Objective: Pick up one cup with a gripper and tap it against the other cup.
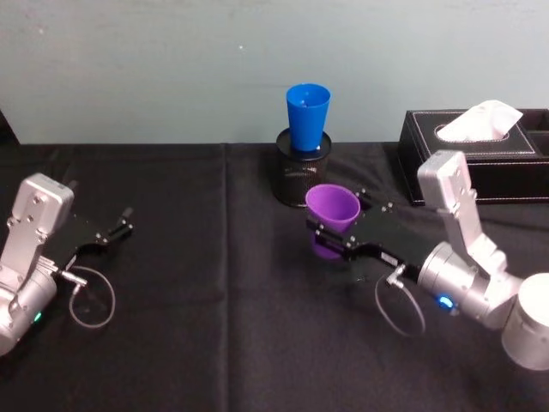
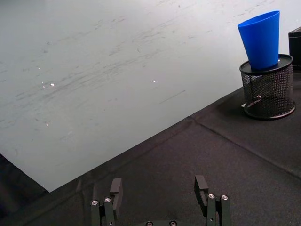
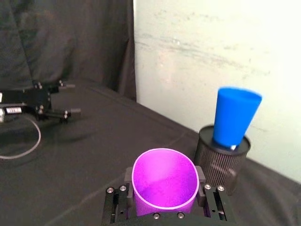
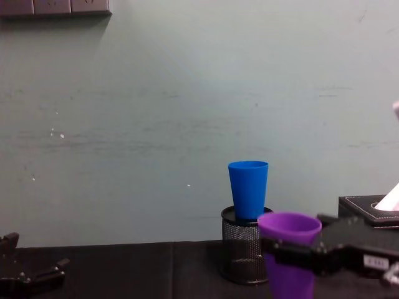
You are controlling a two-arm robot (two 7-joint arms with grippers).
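Right gripper (image 1: 330, 236): the black two-fingered claw on the silver-grey right arm, reaching in from the right side of the table. Its fingers pinch the purple cup, one on each side of the wall below the rim (the right wrist view shows a finger (image 3: 129, 175) pressed against either flank).

Purple tapered plastic tumbler (image 1: 333, 210): clamped in the right gripper near the middle of the table, mouth up and leaning a little. It is in front of the pen holder and apart from it. I cannot tell whether its base touches the cloth.

Bright blue tapered plastic tumbler (image 1: 307, 116): stands upright, narrow end down, on the flat closed top of the upturned pen holder, with its whole body above it. It is behind the purple tumbler and not touching it.

Black wire-mesh pen holder (image 1: 303, 176): round, set on the cloth close to the back wall.

Left gripper (image 1: 120, 227): low over the cloth at the table's left side, well apart from both tumblers. Its fingers are spread with nothing between them (clear in the left wrist view (image 2: 159, 186)).

Black tissue box (image 1: 489, 159): at the back right, a white tissue sticking out of its top.

Black tablecloth (image 1: 214, 300): covers the table up to a pale grey-green wall (image 4: 156, 112).
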